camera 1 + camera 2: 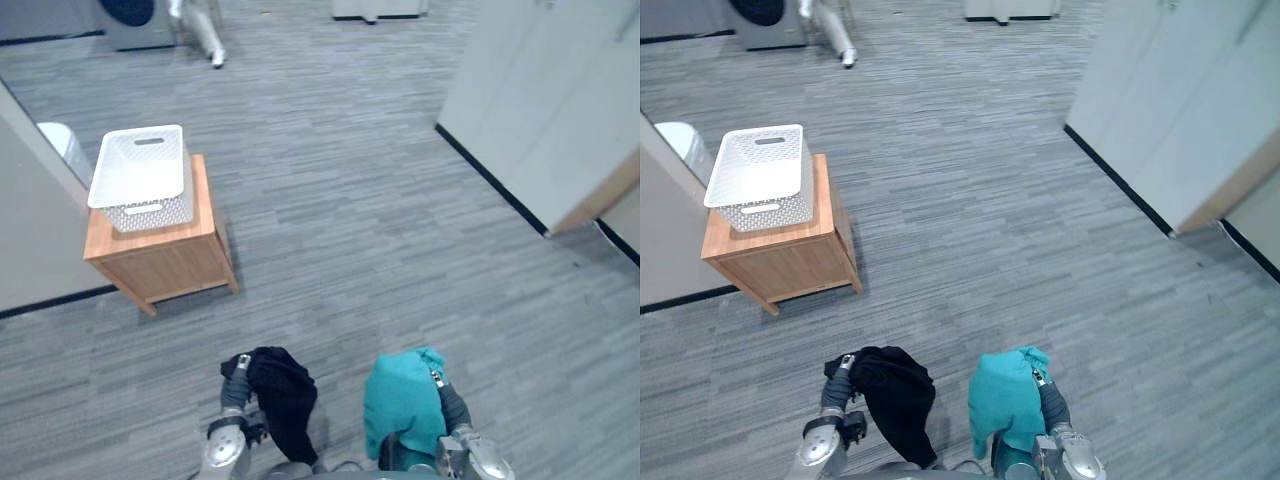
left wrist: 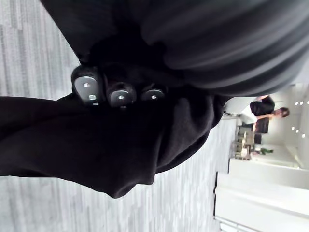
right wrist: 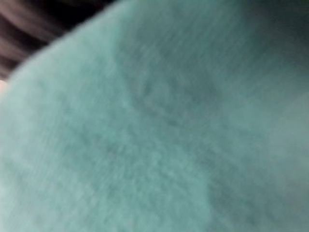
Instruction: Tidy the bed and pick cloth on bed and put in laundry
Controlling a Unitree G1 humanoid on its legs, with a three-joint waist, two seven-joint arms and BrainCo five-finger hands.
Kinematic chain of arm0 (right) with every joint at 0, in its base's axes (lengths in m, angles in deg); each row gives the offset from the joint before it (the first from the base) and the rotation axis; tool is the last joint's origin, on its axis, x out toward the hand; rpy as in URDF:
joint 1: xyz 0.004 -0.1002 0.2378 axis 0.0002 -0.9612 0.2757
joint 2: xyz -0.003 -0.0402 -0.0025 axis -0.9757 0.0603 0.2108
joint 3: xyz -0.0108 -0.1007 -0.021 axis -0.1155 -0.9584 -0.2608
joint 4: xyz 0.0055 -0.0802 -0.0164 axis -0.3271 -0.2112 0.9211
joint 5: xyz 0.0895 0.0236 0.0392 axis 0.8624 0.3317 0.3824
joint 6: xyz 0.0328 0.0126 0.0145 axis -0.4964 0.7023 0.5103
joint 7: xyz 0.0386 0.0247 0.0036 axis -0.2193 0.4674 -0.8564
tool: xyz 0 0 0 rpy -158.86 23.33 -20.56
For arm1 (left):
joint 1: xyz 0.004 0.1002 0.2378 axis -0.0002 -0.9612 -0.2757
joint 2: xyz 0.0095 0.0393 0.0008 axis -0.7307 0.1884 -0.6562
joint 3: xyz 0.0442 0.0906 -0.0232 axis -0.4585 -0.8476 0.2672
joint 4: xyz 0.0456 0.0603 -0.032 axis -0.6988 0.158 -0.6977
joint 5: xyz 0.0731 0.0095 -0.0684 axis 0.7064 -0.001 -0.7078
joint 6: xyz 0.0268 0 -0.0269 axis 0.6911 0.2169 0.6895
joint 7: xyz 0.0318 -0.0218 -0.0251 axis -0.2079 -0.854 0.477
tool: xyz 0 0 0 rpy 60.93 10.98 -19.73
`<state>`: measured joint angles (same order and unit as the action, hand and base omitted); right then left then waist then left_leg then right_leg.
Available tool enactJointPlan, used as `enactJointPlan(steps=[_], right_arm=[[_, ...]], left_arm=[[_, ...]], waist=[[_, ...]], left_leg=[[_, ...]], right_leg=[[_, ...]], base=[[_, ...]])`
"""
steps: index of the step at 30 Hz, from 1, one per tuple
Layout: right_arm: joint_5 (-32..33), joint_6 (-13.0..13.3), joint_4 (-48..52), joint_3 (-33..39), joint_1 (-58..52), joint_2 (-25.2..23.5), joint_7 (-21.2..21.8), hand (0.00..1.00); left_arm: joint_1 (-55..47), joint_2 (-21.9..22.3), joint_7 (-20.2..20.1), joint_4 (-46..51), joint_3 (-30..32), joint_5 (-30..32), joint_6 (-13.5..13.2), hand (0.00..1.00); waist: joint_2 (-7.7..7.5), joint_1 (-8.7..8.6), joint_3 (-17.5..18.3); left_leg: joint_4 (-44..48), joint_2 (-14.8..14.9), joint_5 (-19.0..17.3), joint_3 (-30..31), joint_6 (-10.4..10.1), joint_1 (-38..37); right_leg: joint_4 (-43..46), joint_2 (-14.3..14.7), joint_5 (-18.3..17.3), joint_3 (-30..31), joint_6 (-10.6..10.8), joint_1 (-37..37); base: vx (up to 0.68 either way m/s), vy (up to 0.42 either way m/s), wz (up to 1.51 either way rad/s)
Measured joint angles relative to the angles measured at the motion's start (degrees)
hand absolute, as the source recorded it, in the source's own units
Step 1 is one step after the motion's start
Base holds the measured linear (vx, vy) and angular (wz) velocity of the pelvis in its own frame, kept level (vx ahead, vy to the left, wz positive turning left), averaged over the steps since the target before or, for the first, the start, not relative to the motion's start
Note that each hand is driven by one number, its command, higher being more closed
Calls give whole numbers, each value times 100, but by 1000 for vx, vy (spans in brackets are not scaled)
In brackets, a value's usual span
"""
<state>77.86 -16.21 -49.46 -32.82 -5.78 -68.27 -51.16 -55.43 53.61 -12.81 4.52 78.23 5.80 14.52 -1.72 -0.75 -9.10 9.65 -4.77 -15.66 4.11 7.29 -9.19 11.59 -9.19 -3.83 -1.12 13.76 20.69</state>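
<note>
We are gripping a black cloth (image 1: pixel 283 395) in our left hand (image 2: pixel 120 94) and a teal cloth (image 1: pixel 402 395) in our right hand (image 1: pixel 449 402).

Wooden side table (image 1: pixel 165 255) on grey carpet (image 1: pixel 350 200), white cabinet (image 1: pixel 560 100) right, person's leg (image 1: pixel 208 35) beyond.

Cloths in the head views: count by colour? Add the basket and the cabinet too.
Black cloth: 1
Teal cloth: 1
White basket: 1
Wooden cabinet: 1
Total: 4
</note>
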Motion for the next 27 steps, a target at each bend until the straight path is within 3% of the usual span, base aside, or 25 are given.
enactJointPlan(steps=[2,3,4,5,6,7,8,9,10,12,13,14,15,17,18,19,20,21,22,23,24,25,27], right_arm=[[51,-46,17,-22,-10,43,8,100],[70,-119,8,-45,35,211,-23,100],[90,-125,-38,-33,135,274,-59,100],[145,-171,-109,2,288,414,-157,100],[162,-199,-110,2,336,581,-162,100],[147,-260,-109,-19,508,730,-134,100],[91,-264,-121,61,609,660,-134,100],[53,-251,-122,96,683,627,-125,100],[14,-169,-117,146,691,575,-95,100],[-116,-91,-91,248,740,562,4,100],[-190,-83,-73,247,739,547,23,100],[-235,-84,-71,250,714,592,24,100],[-234,-88,-71,276,665,640,11,100],[-234,-103,-73,277,668,708,-8,100],[-234,-102,-80,267,665,679,1,100],[-235,-102,-94,258,649,655,9,100],[-228,-61,-100,221,699,645,32,100],[-219,-41,-132,236,740,632,36,100],[-223,-12,-253,238,765,530,36,100],[-227,-4,-362,235,783,464,41,100],[-300,-6,-507,220,740,298,96,100],[-349,-15,-516,206,715,263,115,100],[-409,1,-485,64,552,202,135,100]], left_arm=[[-159,-64,73,169,63,0,17,100],[-410,53,95,399,172,1,11,100],[-356,124,101,433,190,-1,8,100],[-258,312,104,451,181,-3,22,100],[-241,451,110,470,187,-8,24,100],[-257,637,123,491,242,-46,40,100],[-211,652,109,498,251,-43,55,100],[-208,652,93,522,272,-35,55,100],[-228,670,66,633,367,-35,47,100],[-213,687,51,773,495,-39,32,100],[-212,695,36,874,548,-44,32,100],[-251,749,8,1087,587,-49,32,100],[-276,808,-16,1267,586,-47,34,100],[-268,883,-20,1461,574,-43,46,100],[-283,888,-11,1475,565,-40,83,100],[-304,887,5,1474,565,-41,132,100],[-324,961,88,1391,576,-31,170,100],[-314,962,87,1295,563,19,171,100],[-289,884,102,1233,560,76,172,100],[-279,816,117,1214,559,85,178,100],[-227,695,163,1202,504,115,230,100],[-182,686,194,1204,478,131,245,100],[-138,652,214,1226,382,151,273,100]], waist=[[25,5,90],[221,-13,386],[279,-85,395],[525,-173,396],[738,-141,387],[983,-14,323],[983,18,261],[930,15,223],[824,25,167],[741,54,110],[695,77,80],[675,78,64],[716,79,72],[752,196,48],[627,321,111],[483,330,179],[392,322,224],[356,290,265],[188,234,288],[52,154,279],[-83,57,216],[-52,51,178],[172,-61,97]], left_leg=[[178,109,-625,192,35,-483],[543,411,-873,214,-103,-661],[1410,526,-975,100,-231,-331],[3143,922,-738,-281,-627,444],[3981,1298,-322,-514,-651,810],[5184,1986,336,-930,-524,1416],[5517,2092,264,-1073,-469,1715],[5483,2027,221,-1137,-513,1843],[5093,1846,104,-1341,-697,2012],[4132,1536,29,-1744,-779,2241],[3311,1318,84,-1999,-868,2328],[1994,1108,269,-2614,-1084,2394],[1257,1072,426,-3006,-1187,2488],[673,1077,597,-3269,-1096,2711],[631,1039,583,-3408,-1064,2733],[640,946,615,-3465,-912,2700],[626,787,903,-3456,-309,2525],[583,730,1200,-3382,187,2380],[561,537,1147,-3271,383,2199],[513,408,1080,-3146,372,2068],[467,279,933,-2755,339,1757],[434,279,915,-2570,285,1595],[171,430,812,-1819,98,891]], right_leg=[[67,-4,197,0,-183,11],[354,293,392,-120,-639,-54],[597,318,533,-255,-780,-76],[814,467,597,-445,-887,-181],[792,648,510,-574,-1025,-331],[516,998,372,-664,-1246,-746],[297,1059,290,-679,-1388,-1113],[173,1026,244,-697,-1454,-1333],[-68,943,190,-743,-1523,-1749],[-425,878,50,-773,-1643,-2261],[-589,805,-62,-848,-1636,-2472],[-821,792,-186,-1009,-1607,-2798],[-975,897,-267,-1152,-1504,-3029],[-953,1064,-662,-1312,-1393,-3377],[-688,946,-1056,-1410,-1260,-3441],[-458,796,-1273,-1465,-1106,-3451],[899,551,-1584,-1548,-793,-3151],[2521,197,-1460,-1611,-512,-2546],[3798,-202,-921,-1661,-508,-2041],[4338,-432,-604,-1720,-713,-1843],[4947,-649,-793,-1855,-905,-1497],[4932,-639,-880,-1886,-968,-1388],[3840,-333,-1259,-1684,-917,-1117]], base=[[688,-550,69],[825,-570,78],[676,-476,103],[348,-287,86],[584,-456,47],[596,-403,5],[725,-458,0],[577,-350,14],[685,-398,21],[508,-253,21],[433,-160,42],[606,-189,58],[605,-166,65],[566,-58,35],[556,5,3],[641,-1,-8],[683,1,6],[678,-2,19],[523,13,43],[650,-20,95],[646,-36,106],[766,-79,143],[656,-168,158]])
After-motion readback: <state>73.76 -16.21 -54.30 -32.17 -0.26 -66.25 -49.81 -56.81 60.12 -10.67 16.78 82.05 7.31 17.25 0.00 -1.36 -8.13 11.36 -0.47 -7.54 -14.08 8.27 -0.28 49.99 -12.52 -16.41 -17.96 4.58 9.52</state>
